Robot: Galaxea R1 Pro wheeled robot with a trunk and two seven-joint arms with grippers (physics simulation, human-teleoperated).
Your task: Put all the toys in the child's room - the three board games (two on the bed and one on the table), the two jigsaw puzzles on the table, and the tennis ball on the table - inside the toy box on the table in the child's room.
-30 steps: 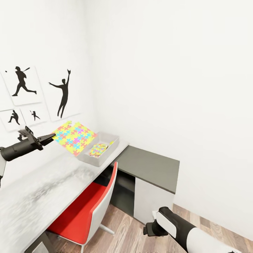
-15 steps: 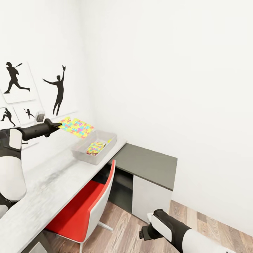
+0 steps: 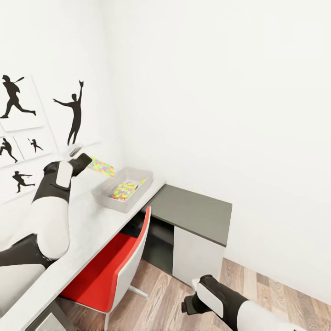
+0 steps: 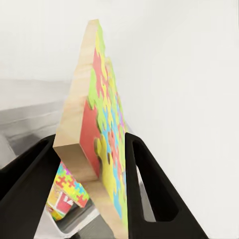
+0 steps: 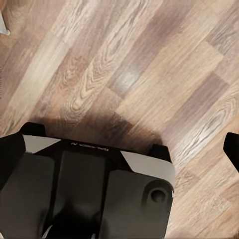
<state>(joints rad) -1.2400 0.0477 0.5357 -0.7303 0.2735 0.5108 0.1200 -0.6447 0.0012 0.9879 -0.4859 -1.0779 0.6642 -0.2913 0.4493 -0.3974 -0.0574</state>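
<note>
With the left gripper's (image 4: 92, 164) fingers (image 4: 149, 189) clamped on the jigsaw puzzle (image 4: 99, 124), held on edge above the toy box's (image 3: 103, 195) left rim on the desk (image 3: 87, 230), the arm should probably level the board over the opening before releasing.

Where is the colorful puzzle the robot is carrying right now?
The jigsaw puzzle is clamped in the left gripper, held in the air beside the toy box on the table, at the head view's left.

Left claw (image 4: 92, 164) clamped (right arm low)
</note>
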